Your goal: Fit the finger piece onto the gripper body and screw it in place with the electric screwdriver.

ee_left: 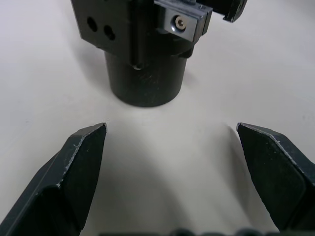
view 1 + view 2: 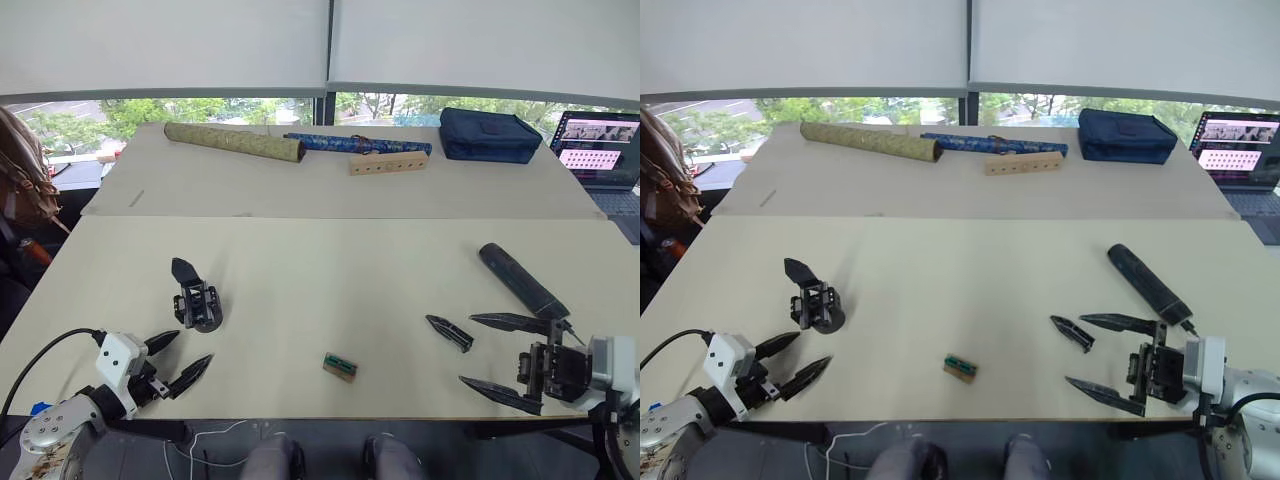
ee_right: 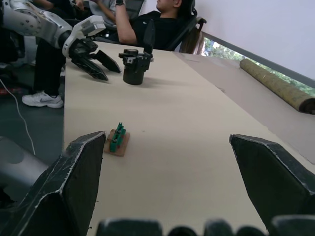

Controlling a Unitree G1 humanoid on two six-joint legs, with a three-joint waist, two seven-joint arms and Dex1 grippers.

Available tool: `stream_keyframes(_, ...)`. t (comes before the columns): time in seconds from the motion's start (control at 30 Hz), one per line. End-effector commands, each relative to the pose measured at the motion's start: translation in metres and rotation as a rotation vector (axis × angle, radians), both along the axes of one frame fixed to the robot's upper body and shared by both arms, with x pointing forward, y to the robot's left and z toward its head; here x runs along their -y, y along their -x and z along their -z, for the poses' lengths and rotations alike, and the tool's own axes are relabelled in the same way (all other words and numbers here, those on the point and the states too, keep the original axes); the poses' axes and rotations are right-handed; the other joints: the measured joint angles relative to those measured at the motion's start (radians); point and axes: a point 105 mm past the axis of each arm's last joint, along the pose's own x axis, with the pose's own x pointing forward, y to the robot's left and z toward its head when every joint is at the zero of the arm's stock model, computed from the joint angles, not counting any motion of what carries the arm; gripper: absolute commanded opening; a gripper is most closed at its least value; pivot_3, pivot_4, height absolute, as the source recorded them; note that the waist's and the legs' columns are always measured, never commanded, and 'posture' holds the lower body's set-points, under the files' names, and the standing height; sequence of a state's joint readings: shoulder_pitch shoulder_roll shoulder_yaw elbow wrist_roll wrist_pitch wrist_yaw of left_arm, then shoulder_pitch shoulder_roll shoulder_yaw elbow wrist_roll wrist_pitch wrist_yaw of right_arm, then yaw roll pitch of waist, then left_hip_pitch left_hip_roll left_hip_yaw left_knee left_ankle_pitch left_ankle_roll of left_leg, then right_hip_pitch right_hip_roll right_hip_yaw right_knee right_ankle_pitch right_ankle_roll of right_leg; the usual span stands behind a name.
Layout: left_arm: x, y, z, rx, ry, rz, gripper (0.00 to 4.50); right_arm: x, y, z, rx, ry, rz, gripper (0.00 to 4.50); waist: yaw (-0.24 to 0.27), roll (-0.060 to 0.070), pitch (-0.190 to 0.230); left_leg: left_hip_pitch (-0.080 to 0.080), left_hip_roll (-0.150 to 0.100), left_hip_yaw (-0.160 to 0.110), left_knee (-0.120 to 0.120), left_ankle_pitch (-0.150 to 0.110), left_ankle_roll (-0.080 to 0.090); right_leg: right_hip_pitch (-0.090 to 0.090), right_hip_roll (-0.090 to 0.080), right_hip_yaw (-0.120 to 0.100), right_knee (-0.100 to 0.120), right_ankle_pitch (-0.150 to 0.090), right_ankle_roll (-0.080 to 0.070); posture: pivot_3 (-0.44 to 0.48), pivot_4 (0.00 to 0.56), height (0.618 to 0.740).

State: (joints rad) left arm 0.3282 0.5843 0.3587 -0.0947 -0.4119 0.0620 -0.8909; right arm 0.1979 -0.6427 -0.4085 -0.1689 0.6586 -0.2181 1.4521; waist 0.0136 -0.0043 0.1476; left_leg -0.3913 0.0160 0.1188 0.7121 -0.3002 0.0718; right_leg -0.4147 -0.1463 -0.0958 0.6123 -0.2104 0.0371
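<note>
Facing the gripper body point(image 2: 197, 303), left hand point(image 2: 181, 359) spread, empty.

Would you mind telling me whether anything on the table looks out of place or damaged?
Nothing looks damaged or spilled. The finger piece lies loose on the table, apart from the gripper body it belongs on, and the electric screwdriver lies flat nearby.
</note>
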Motion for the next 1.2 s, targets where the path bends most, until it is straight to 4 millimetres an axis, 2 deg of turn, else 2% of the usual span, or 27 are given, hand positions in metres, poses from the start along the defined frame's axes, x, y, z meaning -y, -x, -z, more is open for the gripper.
stream_keyframes(0.03, -0.008, -0.004, 0.000, 0.032, -0.001, -0.003, 4.50, 0.004, 0.006, -0.009, 0.061, 0.009, 0.020, 4.44, 0.002, 0.000, 0.000, 0.000, 0.000, 0.000, 0.000, -0.001, -0.001, 0.000, 0.000, 0.000, 0.000, 0.000, 0.000, 0.000, 0.150, 0.740)
stream_keyframes(0.47, 0.016, -0.049, 0.008, 0.066, 0.003, 0.140, 4.50, 0.010, 0.009, 0.002, 0.043, 0.014, 0.039, 4.44, 0.023, 0.006, 0.000, 0.007, 0.000, -0.001, 0.000, -0.002, -0.002, 0.008, -0.002, -0.001, 0.000, 0.000, 0.000, 0.000, 0.150, 0.740)
stream_keyframes(0.63, 0.023, -0.062, 0.003, 0.099, 0.034, 0.168, 4.50, 0.012, 0.010, 0.004, 0.039, 0.022, 0.046, 4.44, 0.032, 0.007, -0.001, 0.007, -0.001, -0.002, 0.000, -0.003, -0.004, 0.009, -0.002, -0.001, 0.000, 0.001, 0.001, 0.000, 0.150, 0.740)
stream_keyframes(0.77, 0.027, -0.064, 0.007, 0.092, 0.012, 0.215, 4.50, 0.013, 0.011, 0.006, 0.034, 0.028, 0.051, 4.44, 0.031, 0.007, -0.001, 0.007, -0.001, -0.002, 0.000, -0.003, -0.003, 0.010, -0.002, -0.001, 0.000, 0.001, 0.001, 0.000, 0.150, 0.740)
stream_keyframes(0.8, 0.028, -0.063, 0.007, 0.091, 0.006, 0.225, 3.95, 0.013, 0.012, 0.006, 0.033, 0.029, 0.053, 4.50, 0.030, 0.007, -0.001, 0.007, -0.001, -0.002, 0.000, -0.003, -0.003, 0.010, -0.002, -0.001, 0.000, 0.001, 0.001, 0.000, 0.150, 0.740)
stream_keyframes(0.83, 0.028, -0.063, 0.008, 0.094, 0.006, 0.234, 3.65, 0.013, 0.012, 0.007, 0.032, 0.030, 0.054, 4.50, 0.030, 0.008, -0.001, 0.007, -0.001, -0.002, 0.000, -0.002, -0.002, 0.010, -0.002, -0.001, -0.001, 0.001, 0.001, 0.000, 0.150, 0.740)
stream_keyframes(0.93, 0.029, -0.063, 0.006, 0.113, 0.000, 0.244, 2.30, 0.013, 0.013, 0.008, 0.027, 0.032, 0.057, 4.50, 0.030, 0.008, -0.001, 0.007, -0.001, -0.002, 0.000, -0.001, 0.000, 0.010, -0.002, -0.001, -0.001, 0.001, 0.001, 0.000, 0.150, 0.740)
stream_keyframes(1.07, 0.034, -0.066, -0.007, 0.183, 0.034, 0.255, 2.32, 0.014, 0.016, 0.012, 0.011, 0.037, 0.064, 4.50, 0.030, 0.008, -0.001, 0.007, -0.001, -0.002, -0.001, -0.004, -0.002, 0.009, -0.002, -0.001, -0.001, 0.001, 0.001, 0.000, 0.150, 0.740)
stream_keyframes(1.2, 0.064, -0.067, -0.029, 0.241, 0.060, 0.367, 2.32, 0.015, 0.020, 0.014, 0.005, 0.036, 0.080, 4.50, 0.033, 0.006, 0.000, 0.005, -0.001, -0.002, 0.000, -0.004, -0.002, 0.009, -0.003, -0.002, -0.002, 0.001, 0.002, 0.000, 0.150, 0.740)
